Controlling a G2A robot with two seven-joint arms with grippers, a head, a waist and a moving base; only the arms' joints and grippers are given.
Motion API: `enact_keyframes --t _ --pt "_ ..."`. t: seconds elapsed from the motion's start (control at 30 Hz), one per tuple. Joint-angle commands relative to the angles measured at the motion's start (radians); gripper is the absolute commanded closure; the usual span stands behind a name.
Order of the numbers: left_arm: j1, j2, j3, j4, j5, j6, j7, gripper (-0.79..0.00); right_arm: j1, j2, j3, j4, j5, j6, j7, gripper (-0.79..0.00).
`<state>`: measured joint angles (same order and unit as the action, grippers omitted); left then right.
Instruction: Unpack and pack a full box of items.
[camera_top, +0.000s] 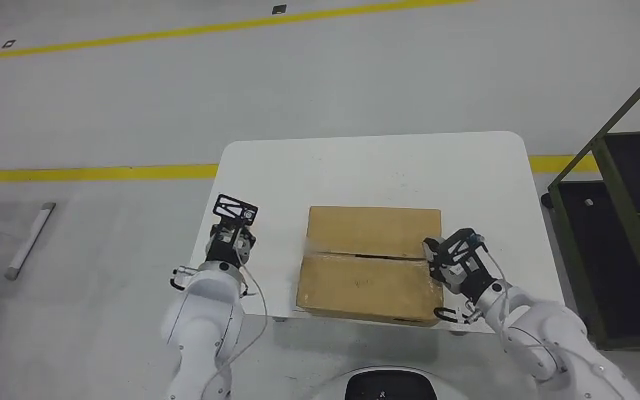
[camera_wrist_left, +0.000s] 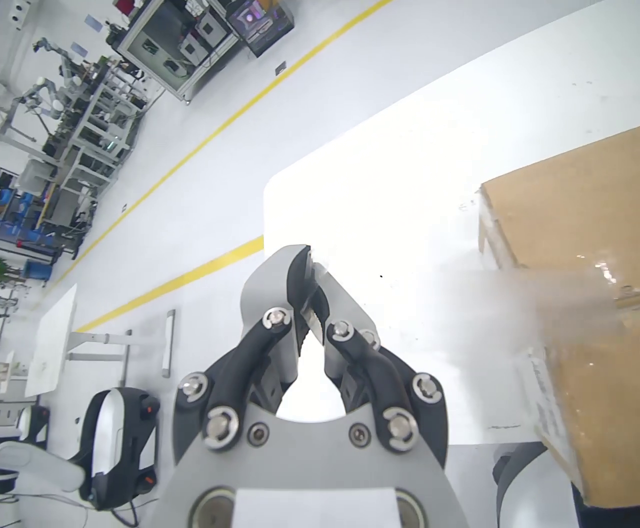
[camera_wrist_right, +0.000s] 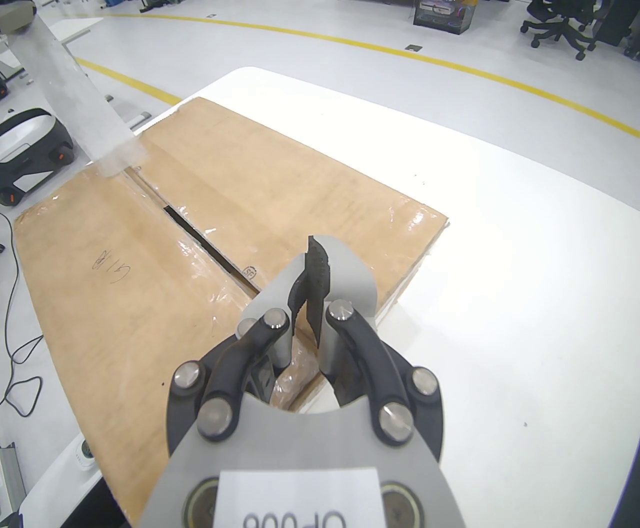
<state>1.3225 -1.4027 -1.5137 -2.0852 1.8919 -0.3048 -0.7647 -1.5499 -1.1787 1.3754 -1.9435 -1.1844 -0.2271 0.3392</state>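
On the left, my left gripper (camera_wrist_left: 309, 265) hangs over the white surface (camera_top: 400, 165). Its fingers are pinched on what I think is a clear tape strip (camera_wrist_right: 75, 100) that runs to the box (camera_top: 370, 262). The brown box lies in the middle, flaps down. My right gripper (camera_wrist_right: 315, 250) is at its right end, fingers together.

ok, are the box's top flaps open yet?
No. Both top flaps of the cardboard box lie flat and closed in the right wrist view, with just a narrow dark gap along the centre seam.

box (camera_top: 370, 262): brown cardboard | tape (camera_wrist_right: 75, 95): translucent whitish | table (camera_top: 300, 170): white | floor lines (camera_top: 100, 172): yellow (floor (camera_top: 300, 80) grey)
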Motion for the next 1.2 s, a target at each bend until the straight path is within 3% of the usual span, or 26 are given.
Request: enact_keyframes --t 0.0,0.43,0.47,0.5,0.8,1.0,1.17 --pt "-0.003 0.001 -0.01 0.005 0.014 0.027 0.004 0.0 0.002 0.0 0.001 0.003 0.001 -0.001 0.001 0.0" --pt "-0.007 0.004 -0.063 0.016 0.124 0.167 -0.044 -0.018 0.027 0.002 0.011 0.025 0.017 -0.018 0.012 0.0" --pt "-0.004 0.004 -0.059 0.018 0.126 0.171 -0.048 -0.268 0.028 0.002 0.012 0.026 0.018 -0.019 0.011 0.0" --pt "-0.003 0.003 -0.056 0.018 0.132 0.174 -0.052 -0.785 0.028 0.002 0.013 0.027 0.019 -0.021 0.012 0.0" --pt "0.005 0.001 -0.082 0.001 0.209 0.278 -0.091 -0.785 0.027 0.003 0.022 0.026 0.028 -0.015 0.021 0.0" --pt "0.016 0.001 -0.116 -0.023 0.232 0.295 -0.088 -0.785 0.017 0.005 0.029 0.015 0.027 -0.012 0.02 0.0" --pt "0.015 -0.005 -0.073 -0.046 0.142 0.285 -0.058 -0.785 0.006 0.006 0.052 -0.008 0.034 0.002 0.007 0.0"
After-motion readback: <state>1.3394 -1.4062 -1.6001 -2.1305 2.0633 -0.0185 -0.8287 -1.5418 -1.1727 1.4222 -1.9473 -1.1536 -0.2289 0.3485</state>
